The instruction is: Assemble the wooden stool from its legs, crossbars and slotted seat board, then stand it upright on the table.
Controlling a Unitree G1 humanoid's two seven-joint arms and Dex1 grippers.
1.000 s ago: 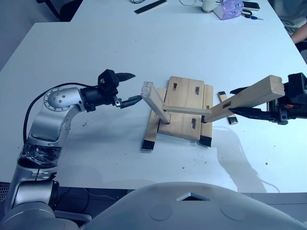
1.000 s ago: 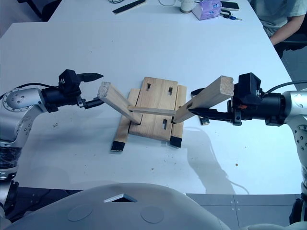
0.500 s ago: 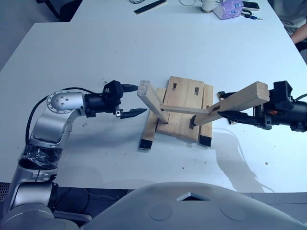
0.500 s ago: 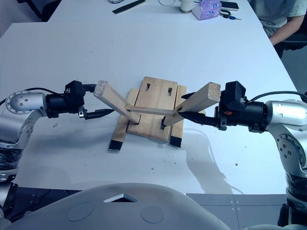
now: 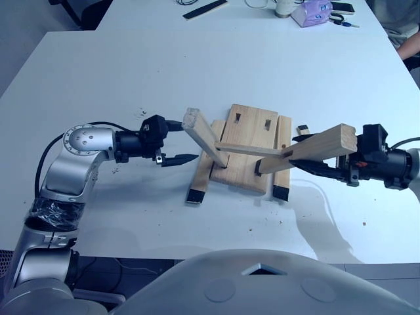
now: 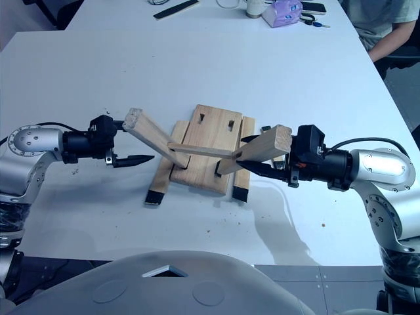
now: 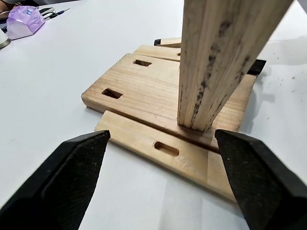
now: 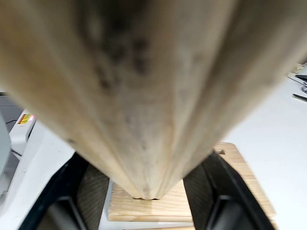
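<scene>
Presently, by item.

Left claw [image 5: 186,140]: jaws wide, empty. The left leg [image 5: 203,136] stands tilted just ahead of it, likely awaiting a steadying grip.

Right claw [image 5: 325,163]: clamped on the right leg [image 5: 315,146], raised at a slant.

Crossbar [image 5: 252,151]: beyond both claws, bridging the legs.

Seat board [image 5: 252,128]: flat on the table [image 5: 131,72] beneath them, slots upward, seemingly to take the leg ends.

One slotted seat board [image 5: 252,131] is counted. Four legs are counted: left raised leg [image 5: 200,136], right raised leg [image 5: 315,147], left flat leg [image 5: 197,182], right flat leg [image 5: 281,184]. One crossbar [image 5: 252,151] is counted. One more black-tipped piece [image 5: 302,131] is noted. Two tools are counted: left tool [image 5: 187,140], right tool [image 5: 328,161]. One counter [image 5: 131,79] is counted.
</scene>
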